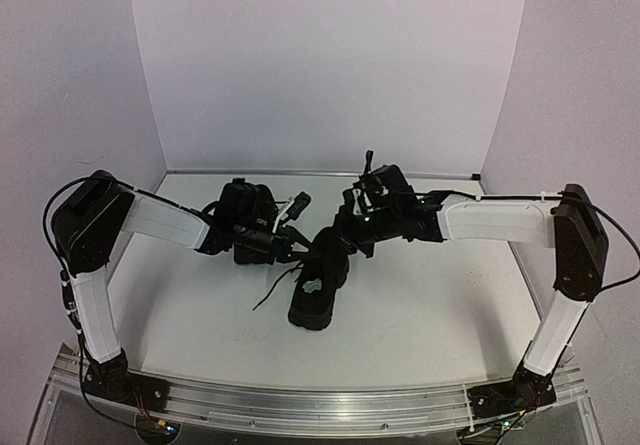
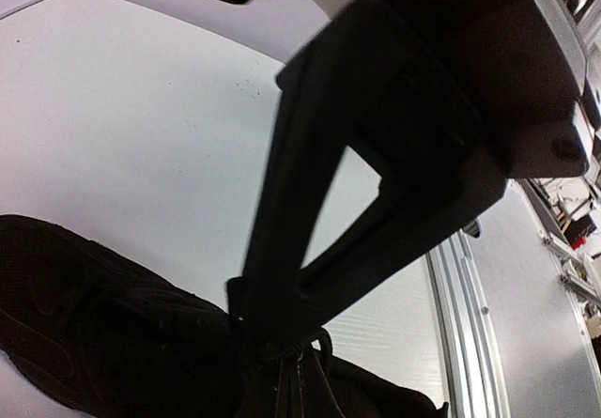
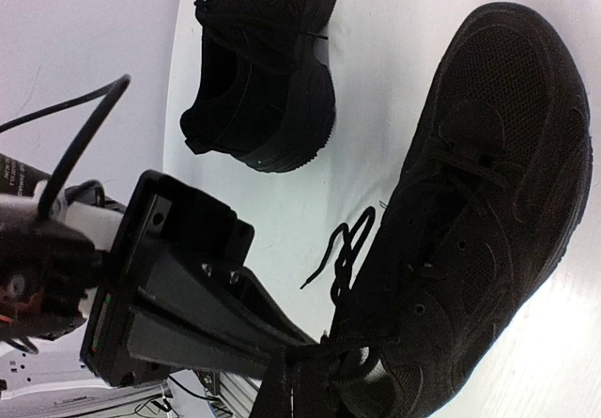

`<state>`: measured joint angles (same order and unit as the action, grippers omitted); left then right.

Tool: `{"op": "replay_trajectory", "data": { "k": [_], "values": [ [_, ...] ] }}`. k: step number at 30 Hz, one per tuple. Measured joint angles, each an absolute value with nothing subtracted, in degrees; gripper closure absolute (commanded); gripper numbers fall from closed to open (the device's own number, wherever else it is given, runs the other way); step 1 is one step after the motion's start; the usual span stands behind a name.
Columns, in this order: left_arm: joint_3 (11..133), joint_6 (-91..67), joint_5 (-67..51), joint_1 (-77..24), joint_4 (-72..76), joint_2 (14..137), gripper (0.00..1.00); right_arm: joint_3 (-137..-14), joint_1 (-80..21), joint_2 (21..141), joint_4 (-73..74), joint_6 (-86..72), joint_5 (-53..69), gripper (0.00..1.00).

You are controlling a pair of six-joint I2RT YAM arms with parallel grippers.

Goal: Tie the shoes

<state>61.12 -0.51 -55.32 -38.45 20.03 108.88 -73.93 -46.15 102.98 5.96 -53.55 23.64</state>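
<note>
On the table [image 1: 430, 295], one shoe [image 1: 318, 293] is lying at centre and the other shoe [image 3: 268, 70] is sitting near it. The left gripper [image 1: 297, 254] is pinching a lace [image 3: 340, 249] at the centre shoe. The right gripper [image 1: 338, 237] is pressing shut just above it.

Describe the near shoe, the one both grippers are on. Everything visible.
The near shoe is a small all-black low-top sneaker with a mesh-like toe, thin black laces left untied, and a pale patch inside. It sits sole down on the white table, heel toward the arms' bases, apart from the other shoe. The left gripper, shut, holds one lace taut. The right gripper, shut, presses at the lacing.
</note>
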Motion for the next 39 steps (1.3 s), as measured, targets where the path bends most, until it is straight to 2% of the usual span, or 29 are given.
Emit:
{"op": "replay_trajectory", "data": {
  "k": [7,26,30,34,39],
  "values": [
    [60.18,-5.09,-54.21,-37.34,25.93,110.02,1.00,-72.51,-46.15,101.45,6.04,-53.91,23.66,1.00],
    [59.75,-5.97,-58.84,-39.66,26.84,111.39,1.00,-72.51,-46.03,101.55,6.02,-53.95,23.73,0.99],
    [59.03,-6.63,-59.59,-40.23,27.91,111.35,1.00,-72.53,-45.87,102.06,5.98,-54.24,23.98,0.87],
    [58.96,-9.04,-59.79,-40.29,30.72,111.35,1.00,-72.53,-45.21,102.21,5.91,-54.83,25.25,0.67],
    [58.73,-14.46,-59.81,-40.05,38.69,112.46,1.00,-71.28,-43.06,100.81,5.65,-55.87,26.54,0.64]
  ]
}}
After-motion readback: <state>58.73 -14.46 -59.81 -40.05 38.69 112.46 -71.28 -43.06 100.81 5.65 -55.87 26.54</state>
